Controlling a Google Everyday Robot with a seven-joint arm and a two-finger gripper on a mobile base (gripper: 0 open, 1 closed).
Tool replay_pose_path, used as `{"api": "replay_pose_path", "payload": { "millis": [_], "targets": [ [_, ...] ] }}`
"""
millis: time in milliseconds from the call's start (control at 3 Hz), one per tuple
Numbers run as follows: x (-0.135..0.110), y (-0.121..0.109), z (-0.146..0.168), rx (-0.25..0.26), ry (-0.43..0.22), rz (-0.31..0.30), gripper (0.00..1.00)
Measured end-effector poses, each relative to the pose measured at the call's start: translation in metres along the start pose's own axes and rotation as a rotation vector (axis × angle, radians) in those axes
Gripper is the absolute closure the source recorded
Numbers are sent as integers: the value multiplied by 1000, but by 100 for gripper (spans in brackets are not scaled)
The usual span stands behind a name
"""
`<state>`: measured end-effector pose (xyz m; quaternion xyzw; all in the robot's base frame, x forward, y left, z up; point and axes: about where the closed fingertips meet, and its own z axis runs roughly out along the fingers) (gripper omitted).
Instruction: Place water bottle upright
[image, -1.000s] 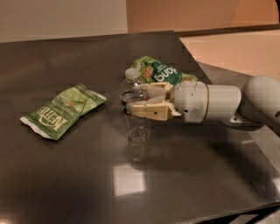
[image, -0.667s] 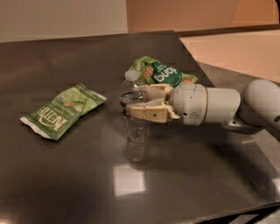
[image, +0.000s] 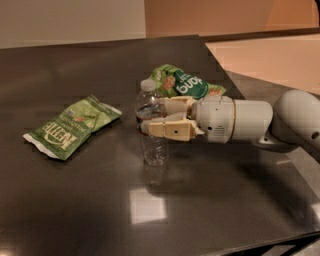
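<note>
The water bottle (image: 154, 147) is a small clear ribbed bottle with a white cap. It stands upright near the middle of the dark table (image: 75, 200), its base on or just above the surface. My gripper (image: 150, 117) reaches in from the right and is open around the bottle's middle, hiding the label band. One beige finger (image: 167, 130) crosses the front of the bottle; the other lies behind it.
A green Kettle snack bag (image: 70, 127) lies flat to the left of the bottle. A second green snack bag (image: 185, 84) lies just behind the gripper. The table's right edge (image: 235, 80) runs close behind my arm (image: 295, 122).
</note>
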<state>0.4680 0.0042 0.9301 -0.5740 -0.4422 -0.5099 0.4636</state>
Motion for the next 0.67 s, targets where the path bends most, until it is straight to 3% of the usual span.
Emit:
{"api": "replay_pose_path", "payload": {
  "millis": [333, 667],
  "targets": [
    [1, -1, 2, 5, -1, 33, 0],
    [1, -1, 2, 5, -1, 33, 0]
  ]
}}
